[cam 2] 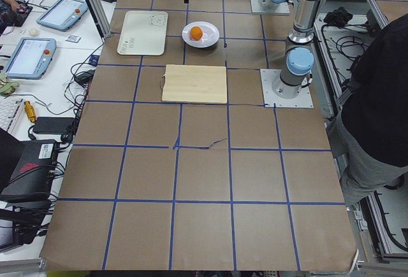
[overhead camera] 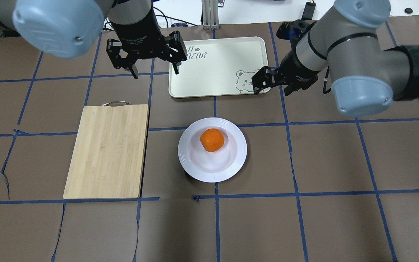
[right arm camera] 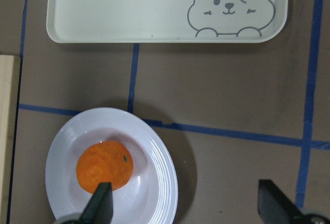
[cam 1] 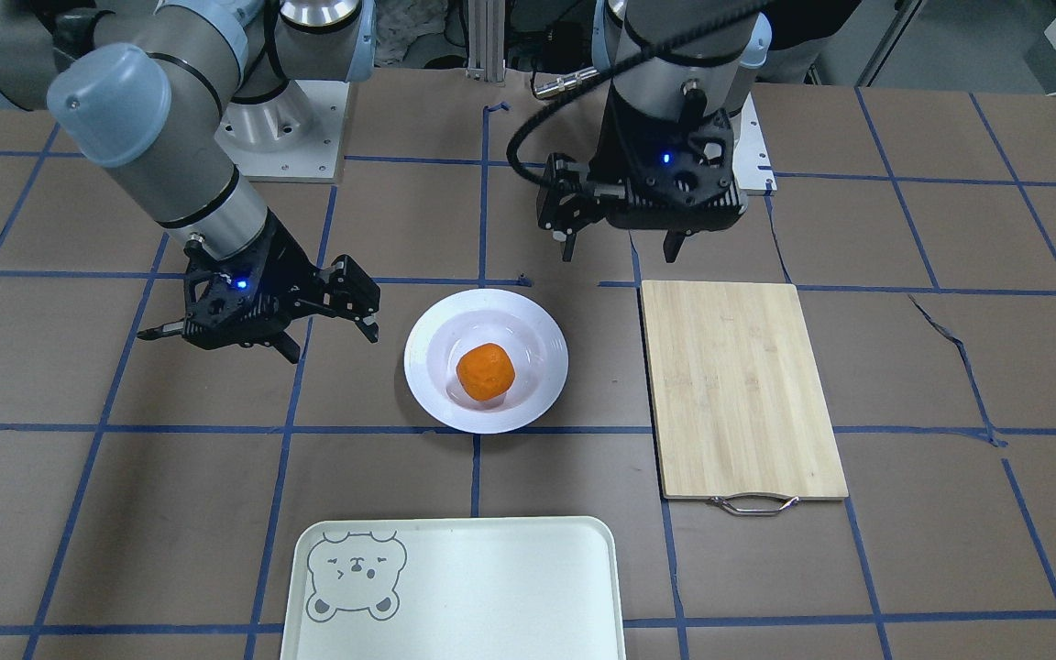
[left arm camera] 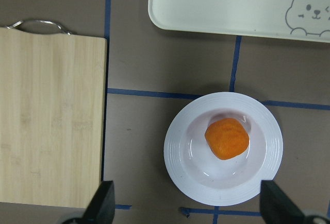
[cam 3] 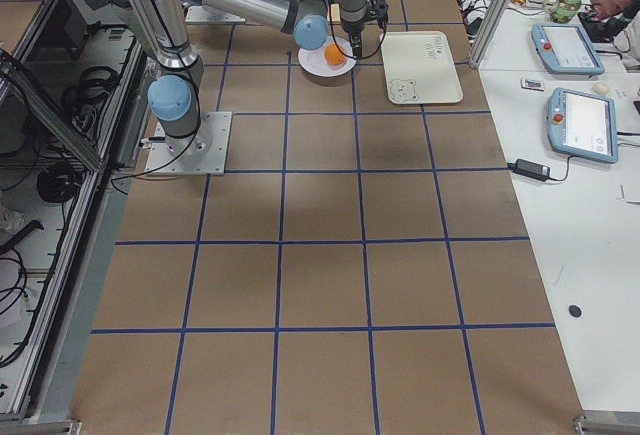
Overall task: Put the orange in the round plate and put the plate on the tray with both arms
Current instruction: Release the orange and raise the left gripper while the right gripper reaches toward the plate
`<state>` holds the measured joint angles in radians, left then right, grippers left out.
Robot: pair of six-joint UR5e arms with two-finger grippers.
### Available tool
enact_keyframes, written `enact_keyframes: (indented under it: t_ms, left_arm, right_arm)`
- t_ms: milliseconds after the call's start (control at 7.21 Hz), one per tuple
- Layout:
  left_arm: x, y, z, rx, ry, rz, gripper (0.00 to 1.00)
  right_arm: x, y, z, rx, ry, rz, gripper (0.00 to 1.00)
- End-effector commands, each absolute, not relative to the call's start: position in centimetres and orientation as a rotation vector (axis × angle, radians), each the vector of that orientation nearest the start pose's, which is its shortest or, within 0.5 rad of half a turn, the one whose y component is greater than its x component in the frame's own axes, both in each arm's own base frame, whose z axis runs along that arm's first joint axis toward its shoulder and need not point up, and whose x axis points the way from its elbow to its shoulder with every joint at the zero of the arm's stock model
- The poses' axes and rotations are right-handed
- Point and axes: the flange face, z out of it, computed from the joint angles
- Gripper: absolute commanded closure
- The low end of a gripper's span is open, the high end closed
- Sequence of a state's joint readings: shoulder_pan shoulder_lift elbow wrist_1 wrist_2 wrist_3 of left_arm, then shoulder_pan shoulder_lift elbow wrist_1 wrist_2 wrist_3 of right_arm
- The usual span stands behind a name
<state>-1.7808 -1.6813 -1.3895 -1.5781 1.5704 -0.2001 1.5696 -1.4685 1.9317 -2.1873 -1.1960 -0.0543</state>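
Observation:
The orange (overhead camera: pixel 212 139) lies in the sunken centre of the round plate (overhead camera: pixel 191 163), which rests on the table mid-scene. The tray (overhead camera: pixel 213 72) sits flat beyond the plate, holding nothing. My left gripper (overhead camera: pixel 156 72) hangs open above the table by the tray's left end, well clear of the plate. My right gripper (overhead camera: pixel 271 91) is open too, tilted, near the tray's bear corner. The left wrist view looks straight down on the orange (left arm camera: pixel 227 139) and plate (left arm camera: pixel 178 167), fingertips (left arm camera: pixel 103 203) wide apart. The right wrist view shows the orange (right arm camera: pixel 104 166) and tray (right arm camera: pixel 118 7).
A bamboo cutting board (overhead camera: pixel 109 149) with a metal handle lies left of the plate. Blue tape lines grid the brown table. A person (cam 2: pixel 376 99) stands beside the robot bases, and tablets (cam 3: pixel 575 125) lie on a side desk past the tray.

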Motion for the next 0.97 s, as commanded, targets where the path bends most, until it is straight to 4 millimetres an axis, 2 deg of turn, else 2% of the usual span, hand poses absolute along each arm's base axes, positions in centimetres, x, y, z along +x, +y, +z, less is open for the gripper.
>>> enact_keyframes:
  t_ms: [0,139,277,416,554,832]
  left_arm:
    - [-22.8,-46.1,51.3,0.228,3.120,-0.133,0.03]
    - [-22.3,-44.9,50.2,0.237,3.117,-0.195,0.03]
    - [-21.9,-44.2,49.1,0.237,3.116,-0.243,0.02]
    - [-18.6,-45.4,49.7,0.182,3.080,-0.282,0.00]
    - [-15.8,-46.0,50.4,0.114,3.076,-0.225,0.00]
    - [-15.9,-45.8,50.8,0.116,3.086,-0.192,0.00]
  right_arm:
    - [17.4,-47.9,25.3,-0.100,2.676,-0.197,0.00]
    - [17.8,-47.3,23.8,-0.106,2.670,-0.169,0.00]
    - [18.4,-46.9,23.5,-0.112,2.599,-0.153,0.00]
    - [18.8,-46.0,22.0,-0.089,2.550,-0.102,0.00]
    - [18.9,-45.3,20.5,-0.088,2.544,-0.102,0.00]
    - [19.1,-45.2,19.0,-0.098,2.543,-0.121,0.00]
